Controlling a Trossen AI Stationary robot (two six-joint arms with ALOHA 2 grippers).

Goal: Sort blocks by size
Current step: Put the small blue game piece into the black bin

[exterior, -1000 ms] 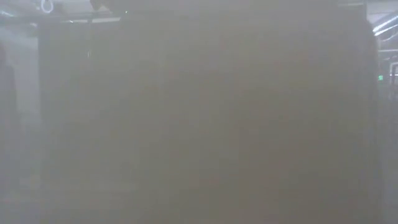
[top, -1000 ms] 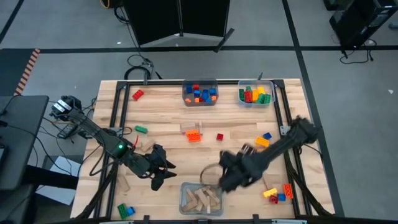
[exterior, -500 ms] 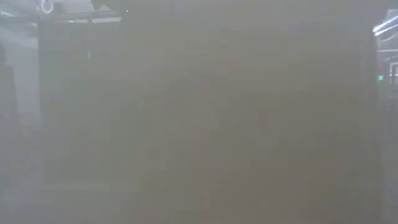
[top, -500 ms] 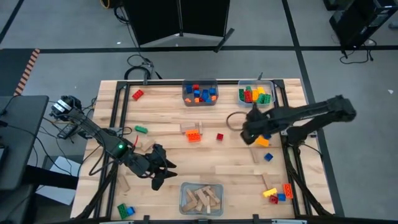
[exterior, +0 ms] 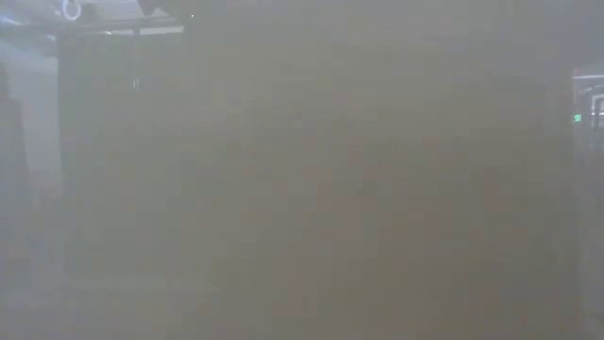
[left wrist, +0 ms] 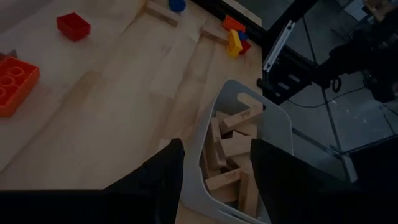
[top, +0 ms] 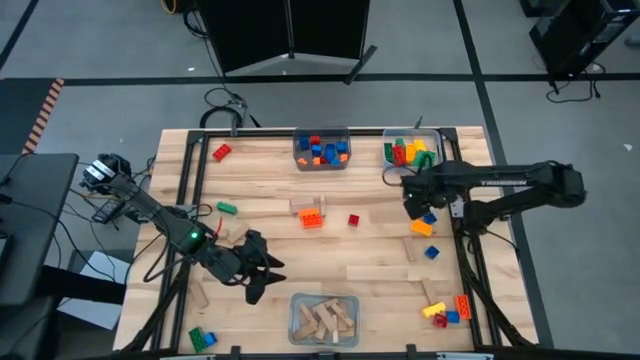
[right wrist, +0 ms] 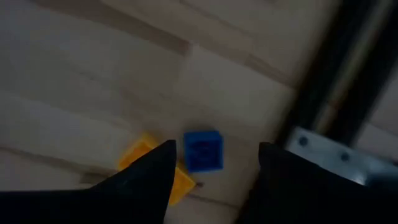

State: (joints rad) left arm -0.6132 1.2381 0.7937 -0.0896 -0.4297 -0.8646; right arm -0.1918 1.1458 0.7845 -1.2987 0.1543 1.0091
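Note:
My right gripper (top: 414, 203) hangs open, pointing down, by the table's right edge. Below it on the wood lie a small blue brick (right wrist: 203, 150) and a yellow brick (right wrist: 155, 167), and its fingers touch neither. My left gripper (top: 267, 277) is open at the near left, its fingers aimed at the near bin (left wrist: 268, 124), which is full of tan wooden blocks (left wrist: 231, 163). Loose bricks lie about the table: an orange one (top: 312, 218), a small red one (top: 353, 220), a green one (top: 227, 208) and a red one (top: 221, 152). The low view is fogged and shows nothing.
Two clear bins with coloured bricks (top: 321, 150) (top: 411, 152) stand at the far edge. A cluster of bricks (top: 447, 310) lies at the near right and a blue brick (top: 432, 251) beside a wooden block (top: 408, 250). Green and blue bricks (top: 202, 338) sit near left. Black rails (top: 464, 250) border the table.
My right gripper has swung from beside the near bin of wooden blocks toward the table's far right, and now stands above the blue and yellow bricks by the right rail.

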